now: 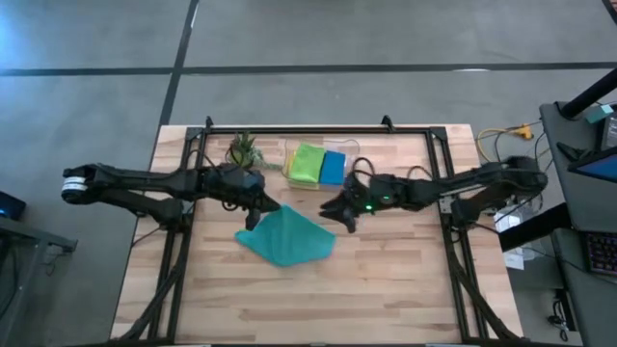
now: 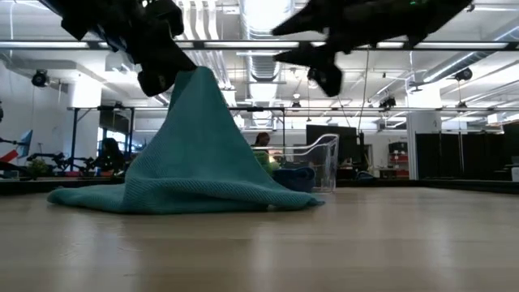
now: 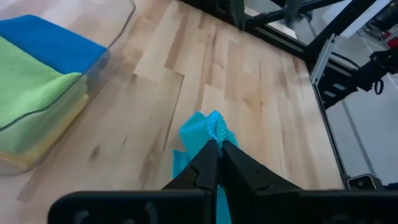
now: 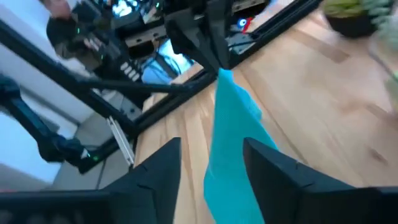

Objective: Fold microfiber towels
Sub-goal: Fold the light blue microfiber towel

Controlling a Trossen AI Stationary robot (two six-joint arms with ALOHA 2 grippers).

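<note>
Teal towel (image 1: 286, 238) in left gripper (image 1: 254, 218)

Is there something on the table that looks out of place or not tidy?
Only the teal towel: the left claw, shut on one corner, lifts it into a tent while the rest lies crumpled on the table. The other towels lie neatly in the bin. The right claw is open, empty.

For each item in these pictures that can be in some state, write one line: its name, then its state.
Teal towel: unfolded, one corner lifted into a peak, the rest on the table.
Left tool: shut on the teal towel's corner.
Right tool: open, empty, above the table.
Clear plastic bin: upright, holding towels.
Lime green towel: folded, in the bin.
Blue towel: folded, in the bin.
Yellow towel: folded, beneath the green one.
</note>
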